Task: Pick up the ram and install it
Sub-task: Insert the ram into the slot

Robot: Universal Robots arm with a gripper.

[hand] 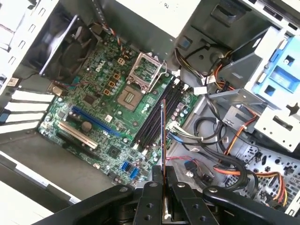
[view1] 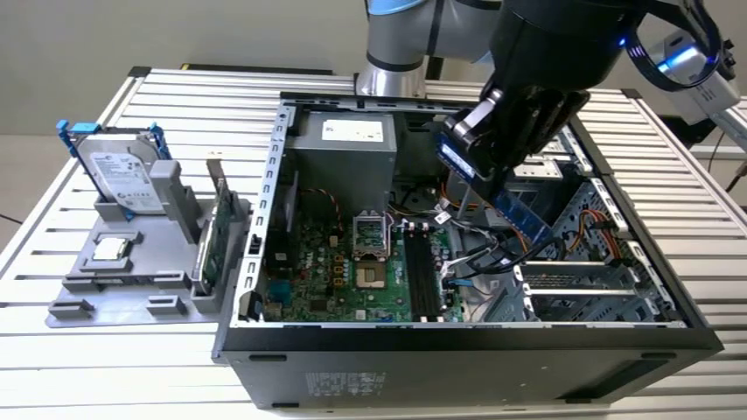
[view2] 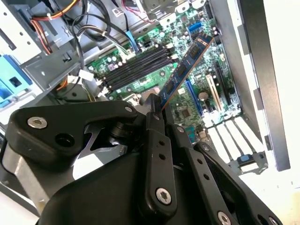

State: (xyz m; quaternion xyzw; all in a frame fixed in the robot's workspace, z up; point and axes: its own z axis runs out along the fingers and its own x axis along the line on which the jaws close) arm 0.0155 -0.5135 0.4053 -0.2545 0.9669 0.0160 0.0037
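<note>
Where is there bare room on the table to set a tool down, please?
The table is bare at the exterior view's right of the case and on the near side of the grey fixture. Crowded: the fixture itself with its hard drive, and the case interior, where cables tangle beneath the ram in the end effector.

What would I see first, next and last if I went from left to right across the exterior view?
Silver hard drive → green card → motherboard → blue ram.
</note>
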